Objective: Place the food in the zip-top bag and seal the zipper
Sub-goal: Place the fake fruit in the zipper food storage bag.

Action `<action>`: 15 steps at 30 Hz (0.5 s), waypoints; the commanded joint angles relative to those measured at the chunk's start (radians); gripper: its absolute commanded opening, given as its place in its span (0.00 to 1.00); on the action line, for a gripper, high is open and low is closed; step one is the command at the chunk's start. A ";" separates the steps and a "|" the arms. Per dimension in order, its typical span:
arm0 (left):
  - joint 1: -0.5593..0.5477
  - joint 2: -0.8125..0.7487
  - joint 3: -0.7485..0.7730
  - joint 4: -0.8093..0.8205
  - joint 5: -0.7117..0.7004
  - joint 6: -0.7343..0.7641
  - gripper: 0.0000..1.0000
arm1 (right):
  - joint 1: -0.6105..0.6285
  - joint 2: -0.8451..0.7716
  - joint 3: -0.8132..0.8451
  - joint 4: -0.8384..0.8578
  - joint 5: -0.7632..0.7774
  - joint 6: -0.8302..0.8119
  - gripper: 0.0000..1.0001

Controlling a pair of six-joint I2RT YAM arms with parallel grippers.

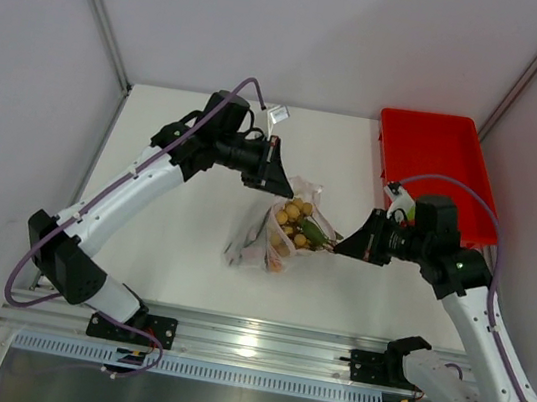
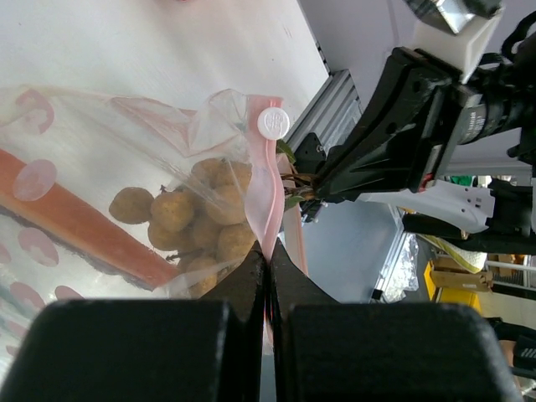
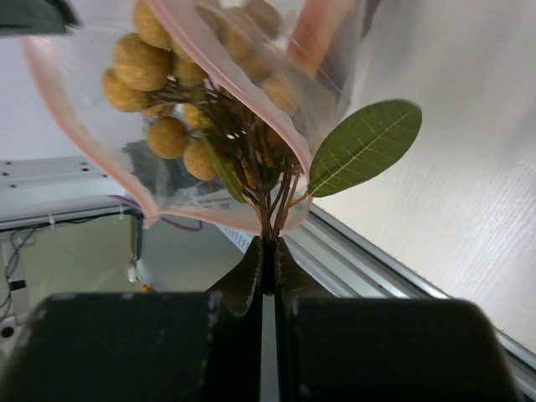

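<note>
Fruit bunch (image 3: 151,92) half inside flimsy zip-top bag (image 1: 261,240)
Left gripper (image 2: 266,253) pinches the limp zipper (image 2: 266,197); right gripper (image 3: 268,244) clamps the thin stems (image 3: 270,205), likely the safest hold for light, bruisable fruit.

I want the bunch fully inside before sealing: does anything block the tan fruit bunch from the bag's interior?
Only the right pincer's hold on the stems keeps the bunch from going fully in. The tan fruits sit inside the bag; only the stems, pinched in the right pincer, and a green leaf stick out past the zipper.
</note>
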 commanded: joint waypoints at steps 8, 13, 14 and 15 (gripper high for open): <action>-0.069 0.014 0.084 -0.006 -0.028 -0.004 0.01 | 0.270 0.197 0.414 -0.102 0.308 0.005 0.00; -0.104 0.023 0.133 -0.006 -0.014 -0.026 0.01 | 0.404 0.314 0.436 -0.052 0.449 0.034 0.00; -0.106 0.020 0.136 -0.005 -0.010 -0.030 0.00 | 0.412 0.325 0.419 -0.032 0.466 0.034 0.00; -0.108 0.015 0.135 -0.005 -0.008 -0.032 0.01 | 0.421 0.339 0.412 -0.026 0.480 0.034 0.01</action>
